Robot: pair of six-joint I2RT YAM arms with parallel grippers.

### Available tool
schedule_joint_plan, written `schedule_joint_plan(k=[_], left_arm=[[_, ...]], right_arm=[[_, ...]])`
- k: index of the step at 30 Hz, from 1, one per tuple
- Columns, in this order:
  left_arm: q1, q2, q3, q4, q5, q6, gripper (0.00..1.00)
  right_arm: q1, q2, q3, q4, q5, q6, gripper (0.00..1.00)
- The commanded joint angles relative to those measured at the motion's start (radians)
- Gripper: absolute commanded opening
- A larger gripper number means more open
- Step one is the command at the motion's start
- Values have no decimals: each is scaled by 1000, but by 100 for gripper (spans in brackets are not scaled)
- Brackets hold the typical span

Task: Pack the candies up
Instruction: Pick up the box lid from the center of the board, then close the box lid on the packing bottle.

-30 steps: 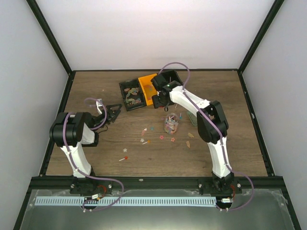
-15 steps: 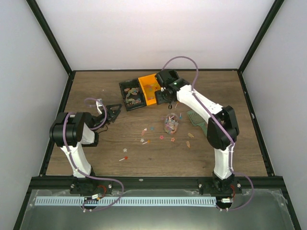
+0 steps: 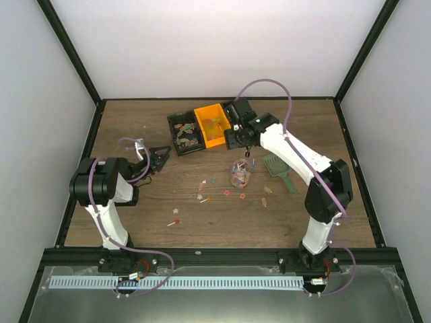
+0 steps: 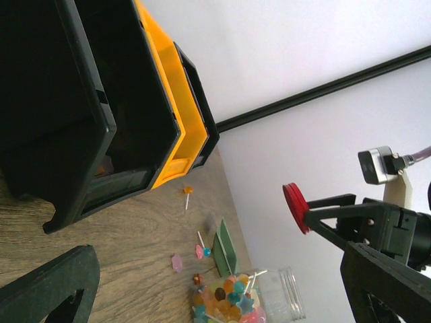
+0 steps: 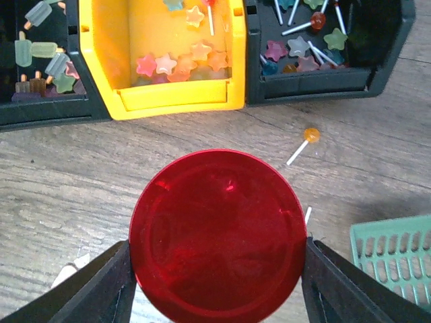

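Candies (image 3: 240,173) fill a clear jar (image 4: 284,301) standing open at mid table. More candies (image 3: 214,194) lie loose on the wood in front of it. My right gripper (image 5: 217,272) is shut on a round red lid (image 5: 219,232), held flat above the table between the bins and the jar. From above, the right gripper (image 3: 246,144) hangs just behind the jar. My left gripper (image 3: 160,160) is open and empty at the left, pointing toward the jar, with the lid (image 4: 295,207) showing at the right in its wrist view.
A row of bins sits at the back: a black one (image 3: 183,133), an orange one (image 3: 212,124) and another black one (image 5: 323,84), all holding candies. A green slotted scoop (image 3: 277,167) lies right of the jar. A lone lollipop (image 3: 175,221) lies near the front.
My right arm has risen and shifted slightly right, holding the red lid just behind the jar. The left arm has not moved.
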Motion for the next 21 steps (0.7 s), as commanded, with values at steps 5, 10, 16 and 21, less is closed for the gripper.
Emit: schedule_joint_plan(k=[5, 10, 16, 21], left_arm=[[-4, 2, 6, 248, 5, 8, 100], [-5, 4, 8, 248, 5, 10, 100], [-5, 2, 9, 248, 5, 8, 100], [-6, 5, 9, 248, 4, 9, 100]], right_arm=[[-5, -130, -82, -21, -3, 20, 57], [-3, -187, -121, -37, -28, 26, 60], [2, -257, -195, -38, -70, 28, 61], [16, -283, -282, -17, -90, 48, 62]])
